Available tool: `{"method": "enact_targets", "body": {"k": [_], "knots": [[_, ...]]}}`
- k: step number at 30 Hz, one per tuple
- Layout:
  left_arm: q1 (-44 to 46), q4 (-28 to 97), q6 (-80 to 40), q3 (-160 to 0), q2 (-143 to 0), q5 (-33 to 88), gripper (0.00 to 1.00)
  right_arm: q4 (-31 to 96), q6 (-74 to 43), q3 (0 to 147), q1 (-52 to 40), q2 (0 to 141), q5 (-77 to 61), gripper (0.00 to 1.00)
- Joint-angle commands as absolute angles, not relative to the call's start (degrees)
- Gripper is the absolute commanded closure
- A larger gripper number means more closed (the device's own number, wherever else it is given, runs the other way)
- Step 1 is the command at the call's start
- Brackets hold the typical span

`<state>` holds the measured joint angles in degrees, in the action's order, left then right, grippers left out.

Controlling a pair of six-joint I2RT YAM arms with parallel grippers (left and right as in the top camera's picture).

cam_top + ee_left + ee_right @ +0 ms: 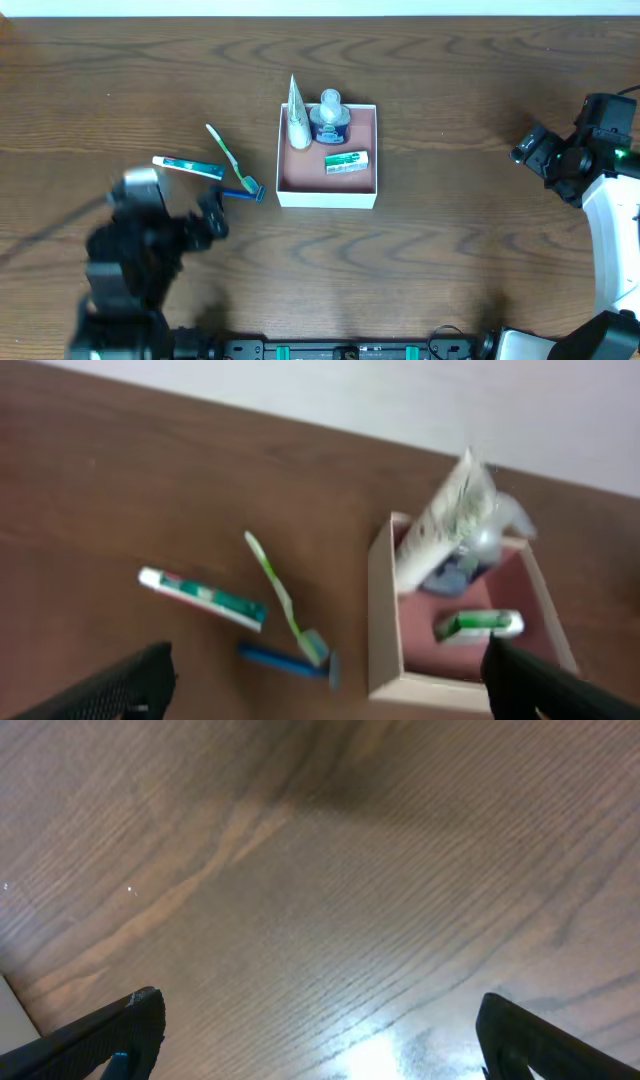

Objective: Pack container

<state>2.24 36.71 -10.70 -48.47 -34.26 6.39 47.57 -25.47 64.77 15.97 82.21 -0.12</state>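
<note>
Both the left gripper [212,218] and right gripper [533,150] hang wide open and empty, with the square white-walled, reddish-floored container [326,199] mid-table between them. Left of it the green toothbrush [226,155] seems to touch the blue razor [243,193], so grabbing one could drag the other across the glossy dark wood-grain tabletop [450,90]. A pale wall [350,390] edges the far side.

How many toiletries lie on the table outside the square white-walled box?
3, all left of the square white-walled box: a flat white, teal and red tube farthest left, a green toothbrush beside it, and a short blue stick at the brush's head. Nothing seems hidden.
</note>
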Motion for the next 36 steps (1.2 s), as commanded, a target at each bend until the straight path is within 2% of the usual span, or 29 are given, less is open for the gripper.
{"method": "enact_targets", "body": {"k": [1, 7, 15, 20, 26, 32, 36], "knots": [[1.9, 40.4, -10.8, -59.5, -44.5, 7.2, 0.02, 47.6, -26.1, 65.5, 16.2, 81.8, 0.6, 0.01], [1.9, 41.3, -10.8, -65.9, -53.7, 16.0, 0.02, 47.6, -26.1, 65.5, 16.2, 81.8, 0.6, 0.01], [1.9, 38.0, -10.3, -65.9, -58.7, 12.8, 0.02, 47.6, -26.1, 65.5, 16.2, 81.8, 0.6, 0.01], [-1.5, 38.3, -21.7, -66.0, -65.1, 2.3, 0.02, 47.6, -26.1, 65.5, 16.2, 81.8, 0.6, 0.01], [-8.4, 39.7, -34.9, -66.0, -74.9, 1.9, 0.01, 47.6, -26.1, 65.5, 16.2, 81.8, 0.6, 0.01], [-10.9, 41.3, -39.6, -66.0, -83.0, 2.3, 0.00, 47.6, -26.1, 65.5, 16.2, 81.8, 0.6, 0.01], [-10.9, 41.1, -39.9, -66.0, -87.7, 2.3, 0.09, 47.6, -26.1, 65.5, 16.2, 81.8, 0.6, 0.01]]}}
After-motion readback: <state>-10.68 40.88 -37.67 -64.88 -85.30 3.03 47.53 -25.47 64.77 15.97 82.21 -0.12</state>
